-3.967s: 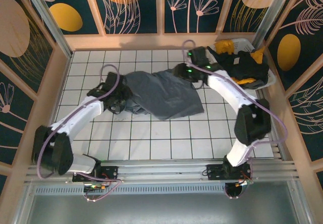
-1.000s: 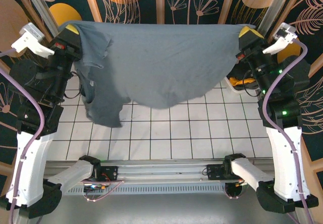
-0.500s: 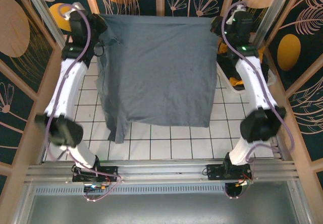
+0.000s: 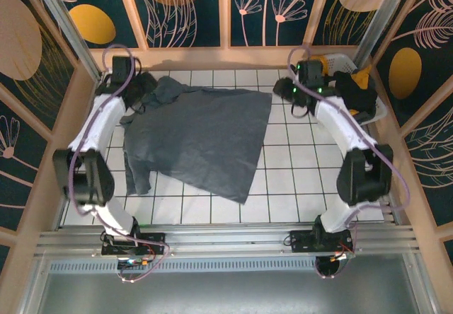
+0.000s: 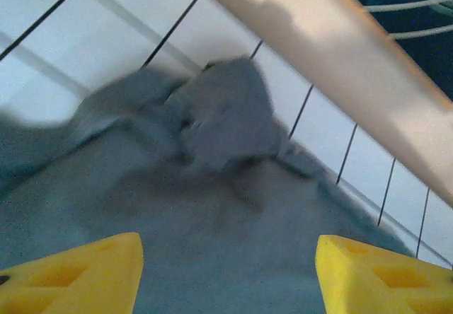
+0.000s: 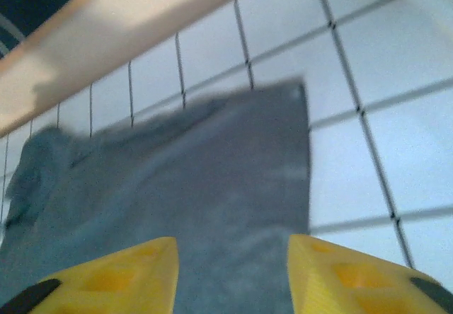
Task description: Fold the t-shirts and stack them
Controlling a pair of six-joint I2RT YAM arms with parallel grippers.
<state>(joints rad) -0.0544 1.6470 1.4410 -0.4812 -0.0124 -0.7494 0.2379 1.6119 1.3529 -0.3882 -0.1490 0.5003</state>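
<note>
A slate grey-blue cloth short-sleeved t-shirt [image 4: 198, 137] lies spread mostly flat on the white tiled surface [image 4: 297, 179], left of centre in the overhead view. Its far edge runs close to the wooden back wall [image 4: 226, 57], and its near corner points toward the arm bases. One sleeve trails down along its left side, and the cloth is bunched into a rumpled lump at the far-left corner. The left end effector [image 4: 141, 88] hangs over that lump. In the left wrist view its yellow fingertips [image 5: 78, 275] stand wide apart with the wrinkled grey-blue cloth [image 5: 212, 208] lying beyond them, so the left end effector [image 5: 226, 271] is released and grips nothing. The right end effector [image 4: 287, 91] sits just beside the shirt's far-right corner, over bare tile. In the right wrist view its yellow fingertips [image 6: 340, 275] are also parted, and the shirt's straight edge and square corner [image 6: 198, 201] lie flat on the tiles beyond them, so the right end effector [image 6: 232, 271] is likewise released and empty. At the far-right corner of the surface a white plastic basket [image 4: 343, 59] holds a crumpled black t-shirt [image 4: 354, 91] and a mustard yellow t-shirt [image 4: 316, 65], well apart from the spread shirt.
</note>
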